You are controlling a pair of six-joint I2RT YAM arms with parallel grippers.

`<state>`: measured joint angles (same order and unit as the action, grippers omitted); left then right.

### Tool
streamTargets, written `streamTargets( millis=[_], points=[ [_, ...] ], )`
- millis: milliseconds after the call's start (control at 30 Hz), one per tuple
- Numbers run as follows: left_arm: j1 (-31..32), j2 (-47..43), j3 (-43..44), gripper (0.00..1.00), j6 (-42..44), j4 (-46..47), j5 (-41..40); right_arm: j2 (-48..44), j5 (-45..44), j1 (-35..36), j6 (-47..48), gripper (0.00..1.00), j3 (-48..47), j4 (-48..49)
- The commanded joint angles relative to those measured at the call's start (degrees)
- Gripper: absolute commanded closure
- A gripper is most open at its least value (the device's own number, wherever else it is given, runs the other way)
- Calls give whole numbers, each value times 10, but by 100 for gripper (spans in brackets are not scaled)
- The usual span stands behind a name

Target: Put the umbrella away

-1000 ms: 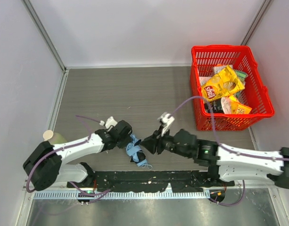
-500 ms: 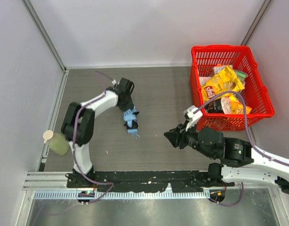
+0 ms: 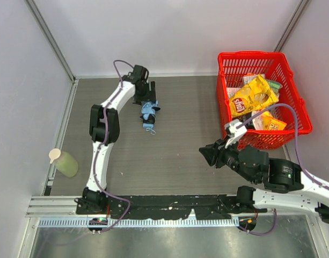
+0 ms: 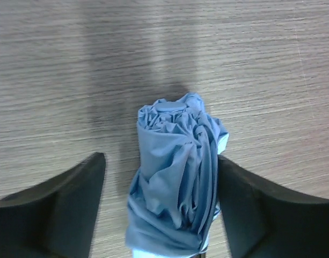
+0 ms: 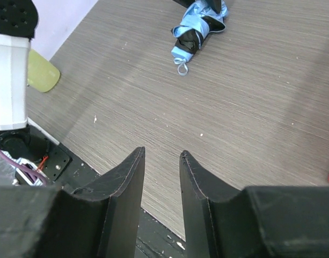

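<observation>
The left fingers (image 4: 62, 204) stand wide apart with the folded sky-blue umbrella (image 4: 175, 177) lying between them on the grey worktop (image 3: 180, 150). There is a clear gap beside the finger on the left of the wrist view, while the other finger sits right against the fabric, so nothing is clamped. The right fingers (image 5: 124, 188) are parted by only a narrow slot and hold nothing. They hang over bare worktop, with the umbrella well ahead of their tips. A red basket (image 3: 298, 107) of snack packets stands just beside the right arm.
</observation>
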<state>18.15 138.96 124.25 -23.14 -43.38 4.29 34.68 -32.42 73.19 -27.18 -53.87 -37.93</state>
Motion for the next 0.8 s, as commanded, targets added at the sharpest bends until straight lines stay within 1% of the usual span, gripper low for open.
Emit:
streamTargets(
  millis=[0, 33, 133, 200, 300, 333, 400, 433, 533, 567, 633, 733, 767],
  points=[
    [-8, -77, 24, 11, 39, -44, 1, 20, -22, 3, -2, 63, -17, 1],
    [-8, -100, 14, 1, 38, -49, -9, 21, -21, 3, -1, 63, -19, 6],
    [-9, -193, -27, 0, 39, -59, -25, 31, -28, 3, -3, 63, -25, 7],
    [-10, -271, -78, 0, 35, -63, -23, 36, -45, 3, -11, 63, -34, -2],
    [-10, -421, -188, 0, 4, -8, 42, 42, -88, 3, -21, 63, -58, -31],
    [-9, -494, -230, 0, -8, 20, 65, 43, -112, 3, -21, 61, -69, -43],
    [-10, -590, -298, 0, -35, 67, 109, 42, -150, 3, -19, 58, -91, -61],
    [-10, -636, -325, 0, -46, 88, 127, 40, -163, 4, -20, 55, -100, -67],
    [-10, -741, -398, 0, -66, 127, 176, 31, -200, 3, 12, 49, -136, -72],
    [-9, -777, -420, 0, -69, 141, 187, 22, -208, 3, 20, 45, -142, -71],
    [-10, -834, -450, 0, -72, 141, 201, 1, -214, 3, 48, 38, -149, -51],
    [-9, -914, -482, 0, -66, 125, 208, -28, -222, 3, 82, 34, -158, -19],
    [-10, -942, -489, 0, -57, 117, 209, -35, -205, 3, 93, 22, -157, -11]
  ],
)
